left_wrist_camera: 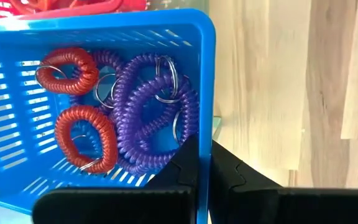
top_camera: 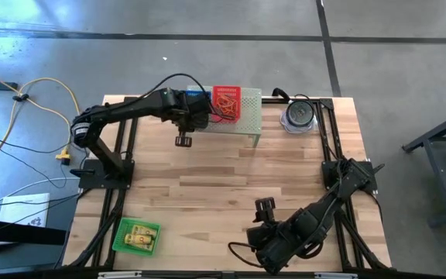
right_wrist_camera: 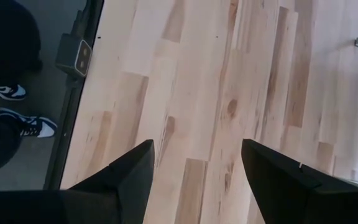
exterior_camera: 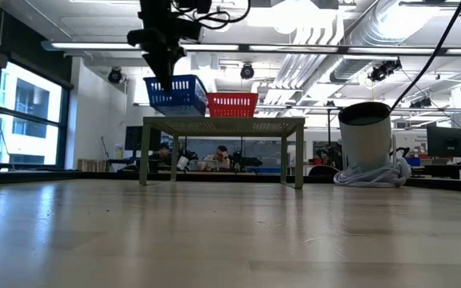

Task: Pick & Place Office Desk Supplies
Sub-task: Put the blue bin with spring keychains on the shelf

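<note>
A blue mesh basket (left_wrist_camera: 55, 155) holds red coil loops (left_wrist_camera: 82, 137) and purple coil loops (left_wrist_camera: 148, 118). It is held tilted by my left gripper at the left end of a pale green perforated stand (top_camera: 246, 124), beside a red basket (top_camera: 226, 101) with orange loops. My left gripper (top_camera: 184, 140) hangs shut just on the near side of the blue basket (exterior_camera: 178, 96), pointing steeply down, with the basket's wall between its fingers. In the left wrist view the basket's wall runs between the fingers. My right gripper (top_camera: 264, 205) hangs open over bare wood near the table's near right, holding nothing.
A green basket (top_camera: 136, 236) with small yellow blocks sits at the near left corner. A white round container (exterior_camera: 366, 132) on a coiled cable stands at the far right. Bare wood lies between the stand and the near edge. A person's shoes (right_wrist_camera: 17, 109) show beyond the table edge.
</note>
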You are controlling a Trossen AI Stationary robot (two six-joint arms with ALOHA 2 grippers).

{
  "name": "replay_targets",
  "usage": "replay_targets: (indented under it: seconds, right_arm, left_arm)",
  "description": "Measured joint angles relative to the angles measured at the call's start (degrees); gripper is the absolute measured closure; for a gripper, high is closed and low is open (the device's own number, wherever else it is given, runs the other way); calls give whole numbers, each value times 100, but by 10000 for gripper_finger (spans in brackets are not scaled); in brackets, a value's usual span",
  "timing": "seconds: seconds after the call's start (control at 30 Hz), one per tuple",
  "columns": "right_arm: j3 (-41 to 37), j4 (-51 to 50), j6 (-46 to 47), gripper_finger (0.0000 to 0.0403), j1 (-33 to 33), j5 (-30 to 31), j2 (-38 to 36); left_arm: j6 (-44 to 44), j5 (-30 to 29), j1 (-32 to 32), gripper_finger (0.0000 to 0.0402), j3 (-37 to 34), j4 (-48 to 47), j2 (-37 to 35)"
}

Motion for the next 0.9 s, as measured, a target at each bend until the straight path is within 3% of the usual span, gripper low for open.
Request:
replay_targets:
  seconds: [0.37, 0.9]
  right_arm:
    - [0, 62, -4, 172, 0, -2, 0]
    - [0, 73, -11, 172, 2, -5, 0]
  left_arm:
    - [-47, 2, 161, 400, 2, 152, 364]
    - [-408, -8, 108, 390, 2, 286, 347]
